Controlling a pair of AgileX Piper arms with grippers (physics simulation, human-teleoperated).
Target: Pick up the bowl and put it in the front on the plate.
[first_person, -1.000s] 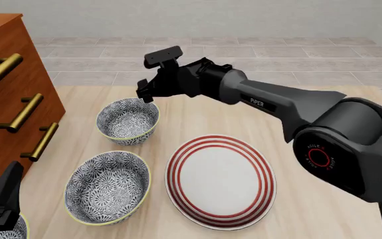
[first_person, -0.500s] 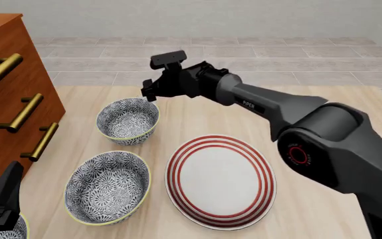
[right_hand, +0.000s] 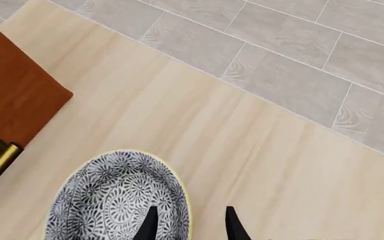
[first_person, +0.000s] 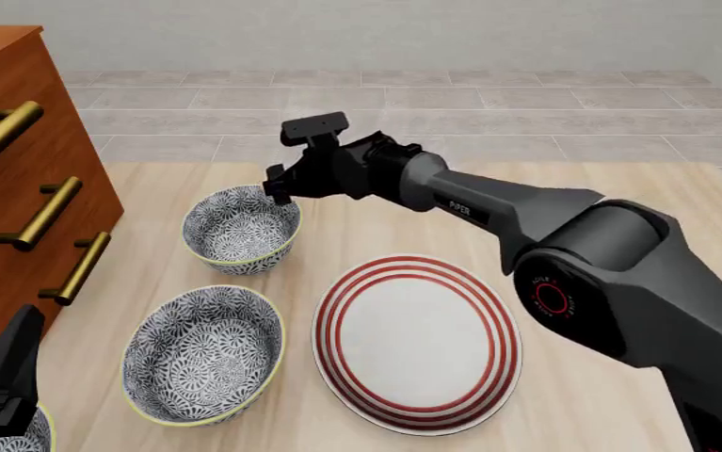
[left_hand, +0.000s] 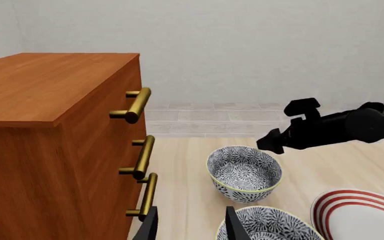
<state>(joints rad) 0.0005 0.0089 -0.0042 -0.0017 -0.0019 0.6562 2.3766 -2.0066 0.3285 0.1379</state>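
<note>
Right gripper (first_person: 273, 182) parted astride the bowl (first_person: 243, 229) rim — I fear a shallow pinch tips it short of the plate (first_person: 417, 342).

Right claw (first_person: 275, 184) dropped slightly toward far bowl (first_person: 241, 229) rim.

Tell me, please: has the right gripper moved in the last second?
Yes. The right gripper went up and right, then came back down left; it now hangs over the far rim of the deep blue-and-white floral bowl, which stayed in place.
</note>
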